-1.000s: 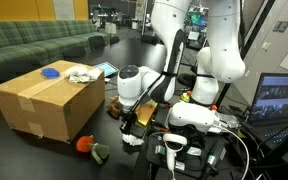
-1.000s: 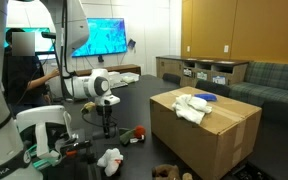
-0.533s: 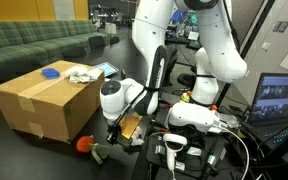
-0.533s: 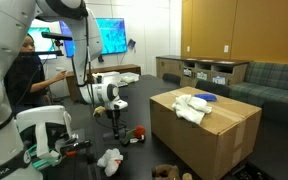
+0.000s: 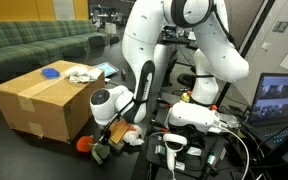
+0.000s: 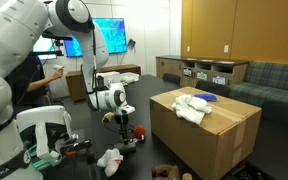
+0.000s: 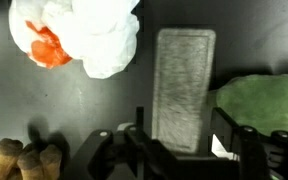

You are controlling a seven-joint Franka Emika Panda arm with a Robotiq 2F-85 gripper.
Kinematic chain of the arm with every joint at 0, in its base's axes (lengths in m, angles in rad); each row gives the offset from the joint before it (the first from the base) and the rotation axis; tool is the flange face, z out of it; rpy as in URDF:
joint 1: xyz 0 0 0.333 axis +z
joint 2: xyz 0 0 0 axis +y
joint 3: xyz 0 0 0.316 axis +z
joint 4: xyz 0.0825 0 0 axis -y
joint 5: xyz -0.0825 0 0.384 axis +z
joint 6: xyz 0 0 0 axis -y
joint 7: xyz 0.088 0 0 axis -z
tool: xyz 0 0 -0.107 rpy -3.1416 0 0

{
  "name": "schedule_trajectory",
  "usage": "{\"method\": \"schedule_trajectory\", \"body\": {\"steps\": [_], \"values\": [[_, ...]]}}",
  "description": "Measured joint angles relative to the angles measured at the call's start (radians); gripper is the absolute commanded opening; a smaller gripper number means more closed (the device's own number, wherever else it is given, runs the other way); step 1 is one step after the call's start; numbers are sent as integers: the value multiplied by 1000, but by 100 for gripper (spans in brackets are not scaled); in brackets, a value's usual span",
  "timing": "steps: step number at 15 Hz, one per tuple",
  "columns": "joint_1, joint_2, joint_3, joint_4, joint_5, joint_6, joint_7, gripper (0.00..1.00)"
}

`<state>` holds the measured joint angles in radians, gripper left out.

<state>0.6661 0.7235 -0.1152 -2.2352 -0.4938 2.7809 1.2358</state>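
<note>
just over the grey block [image 7: 184, 90], the claw [image 7: 181, 146] hangs spread apart, green toy [image 7: 260, 104] alongside.

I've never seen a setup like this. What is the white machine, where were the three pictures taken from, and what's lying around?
The white machine is a robot arm with two jaws at its tip. Two pictures come from cameras standing in the room; the third looks down from the arm's wrist. There the jaws stand open, holding nothing, above a grey rectangular pad on the dark surface. Around it lie a white cloth with an orange patch, a green thing and a few brown pieces. A cardboard box stands beside the arm.
</note>
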Motion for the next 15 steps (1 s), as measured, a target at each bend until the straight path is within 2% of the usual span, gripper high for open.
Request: {"method": "schedule_trajectory", "body": {"steps": [4,7,10,15], "values": [[63,8,-63,9,19,1,9,100],[80,3,-62,8,46,9,-1,100],[52,-14,0,6,95,23,-91,100],[-36,-65,126,6,213,38,-289,100]]}}
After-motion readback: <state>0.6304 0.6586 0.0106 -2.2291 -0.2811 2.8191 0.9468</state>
